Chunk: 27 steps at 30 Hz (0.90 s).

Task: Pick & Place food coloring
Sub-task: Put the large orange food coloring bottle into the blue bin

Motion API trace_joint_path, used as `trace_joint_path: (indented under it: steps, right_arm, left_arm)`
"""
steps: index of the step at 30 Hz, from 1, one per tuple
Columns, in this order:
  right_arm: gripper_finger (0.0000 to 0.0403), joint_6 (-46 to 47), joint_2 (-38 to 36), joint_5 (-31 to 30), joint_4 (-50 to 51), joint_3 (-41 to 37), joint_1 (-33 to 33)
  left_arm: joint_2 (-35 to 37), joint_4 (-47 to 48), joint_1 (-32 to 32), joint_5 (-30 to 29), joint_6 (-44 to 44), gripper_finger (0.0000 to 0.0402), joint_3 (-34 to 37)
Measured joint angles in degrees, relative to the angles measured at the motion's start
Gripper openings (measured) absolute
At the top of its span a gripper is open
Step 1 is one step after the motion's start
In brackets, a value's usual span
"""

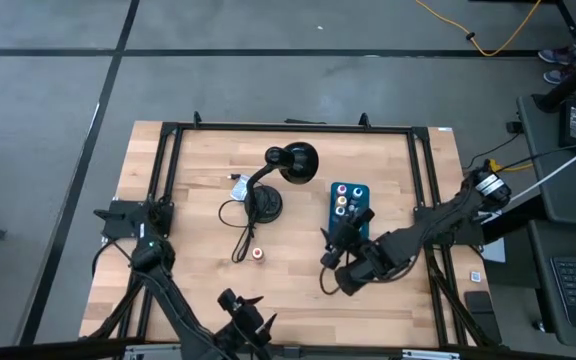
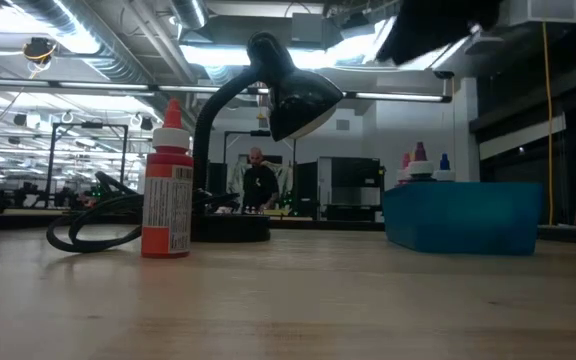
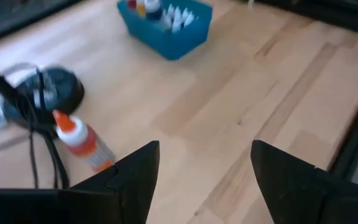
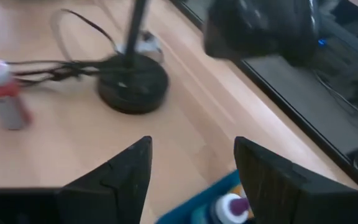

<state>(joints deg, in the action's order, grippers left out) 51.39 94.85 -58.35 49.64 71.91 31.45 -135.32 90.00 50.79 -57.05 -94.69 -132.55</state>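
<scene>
The red food coloring bottle (image 2: 169,185) stands upright on the wooden table (image 1: 298,300), the closest thing to the table-level camera, with a white label and a red pointed cap; the loose black cord (image 2: 93,225) lies just beside it, and from above the bottle (image 1: 258,254) shows alone on bare wood near the end of that cord. Behind it rises the black desk lamp (image 1: 286,165), its round base (image 2: 230,229) flat on the table and its shade bent over to the side. Well apart from the lone bottle sits the teal box (image 2: 463,215), holding several more small bottles (image 1: 346,200) whose red, purple and blue tips poke above its rim. The right gripper (image 1: 340,240) hangs over the box's near end; its fingers (image 4: 120,177) stand apart with nothing between them, and a purple-capped bottle (image 4: 232,207) in the box shows just below the gap. The left gripper (image 1: 240,320) is moving near the table's near edge, well short of the red bottle, its fingers (image 3: 132,177) likewise spread and holding nothing. A person stands far off in the room beyond the table (image 2: 258,180).
</scene>
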Motion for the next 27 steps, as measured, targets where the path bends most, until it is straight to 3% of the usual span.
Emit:
trace_joint_path:
  steps: [6, 18, 27]
  right_arm:
    - [0.0228, -3.75, 0.00, 0.05, -0.03, 4.71, 3.74]
    - [0.0227, -5.41, -0.02, 1.86, -0.01, 6.92, 7.56]
    - [0.0227, -5.41, -0.02, 2.67, -0.01, 6.92, 8.95]
  left_arm:
    - [-4.12, 0.00, -1.64, 3.27, -8.62, 0.0227, 0.00]
    - [-14.09, 0.01, -7.76, 17.55, -17.53, 0.0197, 0.01]
    - [-16.11, -0.01, -9.89, 17.37, -21.32, 0.0228, 0.06]
